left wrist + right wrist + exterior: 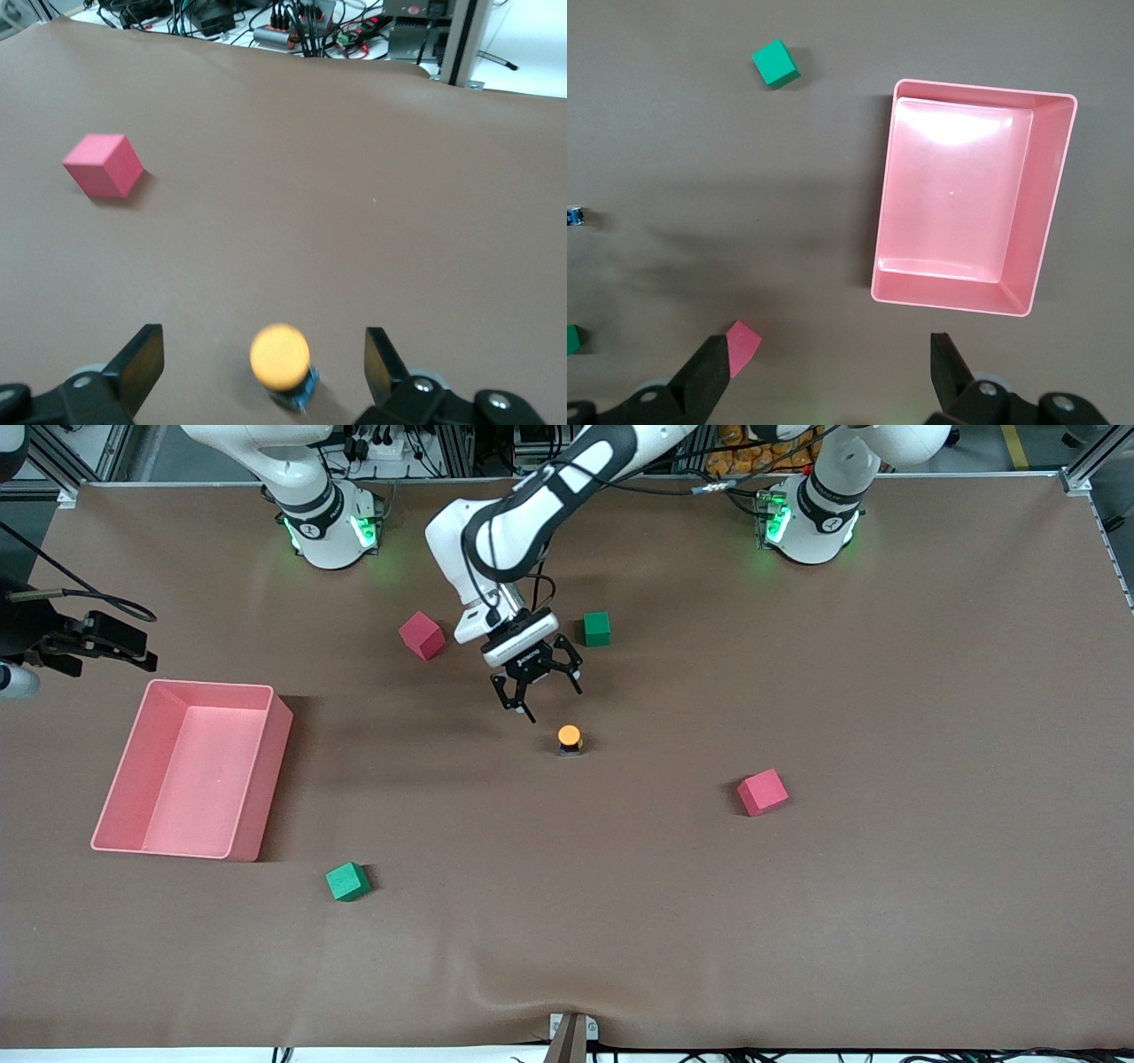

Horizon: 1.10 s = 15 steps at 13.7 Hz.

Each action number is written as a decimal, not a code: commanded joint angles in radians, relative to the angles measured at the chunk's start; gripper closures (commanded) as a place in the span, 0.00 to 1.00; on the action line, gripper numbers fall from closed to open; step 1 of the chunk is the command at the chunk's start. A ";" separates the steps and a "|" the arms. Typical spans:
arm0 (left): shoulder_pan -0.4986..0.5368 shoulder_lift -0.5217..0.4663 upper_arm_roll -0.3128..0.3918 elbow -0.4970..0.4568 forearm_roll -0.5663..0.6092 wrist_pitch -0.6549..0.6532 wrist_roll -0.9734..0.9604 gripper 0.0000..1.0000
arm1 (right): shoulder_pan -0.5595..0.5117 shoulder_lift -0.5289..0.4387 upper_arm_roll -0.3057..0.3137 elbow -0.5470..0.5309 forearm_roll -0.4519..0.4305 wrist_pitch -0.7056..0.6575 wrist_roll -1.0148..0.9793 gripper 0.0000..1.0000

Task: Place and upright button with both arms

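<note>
Left gripper hangs spread wide over the button; right gripper waits spread. A clumsy descent could tip it.

Right wrist view's edge cuts a green cube, seemingly half-hidden.

Pink tray: open-topped, rectangular, nothing in it, toward the right arm's end of the table. Brown mat covers the whole tabletop.

Four cubes, all resting on the mat, well apart:
- pink-red cube, far from the front camera, near the bases.
- green cube, about as far from the front camera, toward the left arm's end from the first.
- second pink-red cube, nearer the front camera, toward the left arm's end.
- second green cube, nearest the front camera, close to the tray's near corner.
</note>
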 commanded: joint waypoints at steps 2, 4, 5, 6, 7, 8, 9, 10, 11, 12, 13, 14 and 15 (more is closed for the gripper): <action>0.136 -0.132 -0.014 -0.021 -0.124 0.034 0.194 0.00 | -0.003 0.005 0.004 0.010 0.007 0.000 0.011 0.00; 0.215 -0.170 -0.013 -0.021 -0.196 0.059 0.310 0.00 | -0.003 0.005 0.004 0.012 0.007 0.000 0.011 0.00; 0.256 -0.184 -0.014 -0.021 -0.213 0.060 0.363 0.00 | -0.004 0.005 0.004 0.010 0.007 0.000 0.011 0.00; 0.285 -0.195 -0.017 -0.020 -0.219 0.063 0.410 0.00 | -0.006 0.004 0.004 0.010 0.007 -0.006 0.009 0.00; 0.317 -0.205 -0.021 -0.017 -0.234 0.074 0.461 0.00 | -0.010 0.002 0.004 0.012 0.007 -0.012 0.003 0.00; 0.357 -0.210 -0.022 -0.009 -0.265 0.100 0.515 0.00 | -0.010 0.002 0.004 0.012 0.007 -0.014 0.002 0.00; 0.392 -0.218 -0.024 -0.008 -0.305 0.121 0.568 0.00 | -0.009 0.002 0.004 0.012 0.007 -0.015 0.003 0.00; 0.432 -0.239 -0.024 -0.009 -0.337 0.146 0.633 0.00 | -0.007 0.004 0.004 0.010 0.007 -0.014 0.003 0.00; 0.478 -0.245 -0.046 -0.009 -0.363 0.160 0.683 0.00 | -0.006 0.005 0.004 0.009 0.007 -0.012 0.003 0.00; 0.555 -0.255 -0.091 -0.011 -0.372 0.161 0.723 0.00 | -0.006 0.005 0.004 0.004 0.005 -0.011 0.003 0.00; 0.663 -0.265 -0.185 -0.011 -0.376 0.163 0.763 0.00 | -0.010 0.007 0.004 0.004 0.004 -0.009 0.003 0.00; 0.796 -0.268 -0.311 -0.011 -0.376 0.163 0.806 0.00 | -0.013 0.007 0.004 0.006 0.004 -0.012 0.003 0.00; 0.880 -0.271 -0.386 -0.012 -0.377 0.161 0.849 0.00 | -0.007 0.007 0.004 0.006 0.004 -0.011 0.009 0.00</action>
